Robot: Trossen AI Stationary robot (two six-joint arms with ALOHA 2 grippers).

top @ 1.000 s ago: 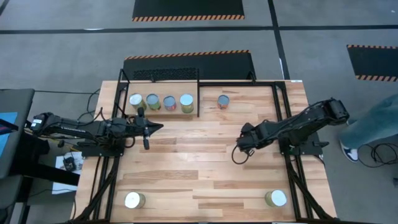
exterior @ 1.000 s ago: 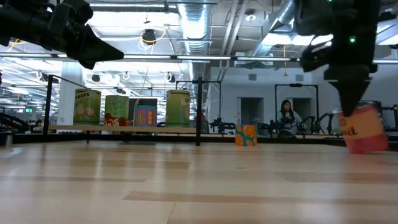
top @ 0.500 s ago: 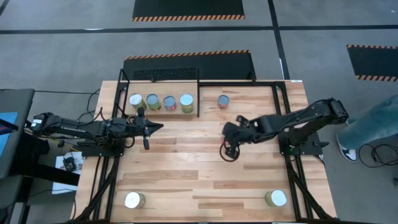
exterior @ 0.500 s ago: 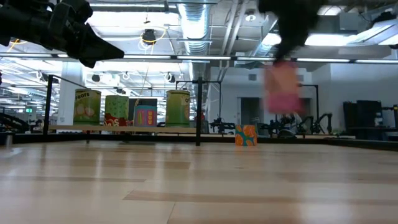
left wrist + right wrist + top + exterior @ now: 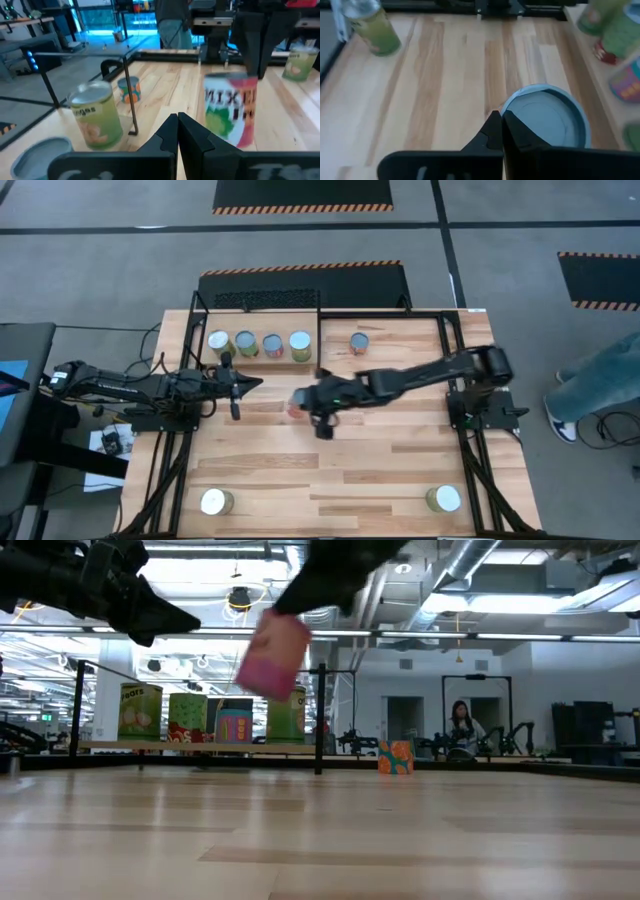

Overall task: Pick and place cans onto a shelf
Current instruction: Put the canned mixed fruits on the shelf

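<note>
Over the wooden tabletop (image 5: 400, 450), I am swinging my right gripper (image 5: 305, 404), jaws clamped on a red-labelled can (image 5: 272, 655), from the right side toward the shelf (image 5: 262, 357), four cans aboard, my left gripper (image 5: 240, 387) waiting shut alongside.

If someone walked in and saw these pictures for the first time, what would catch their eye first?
Most striking is the right gripper, stretched across the middle of the table and carrying a red-labelled can in the air toward the shelf. Next comes the row of four cans already standing on that shelf at the table's far left. The left gripper hangs shut just in front of the shelf.
</note>
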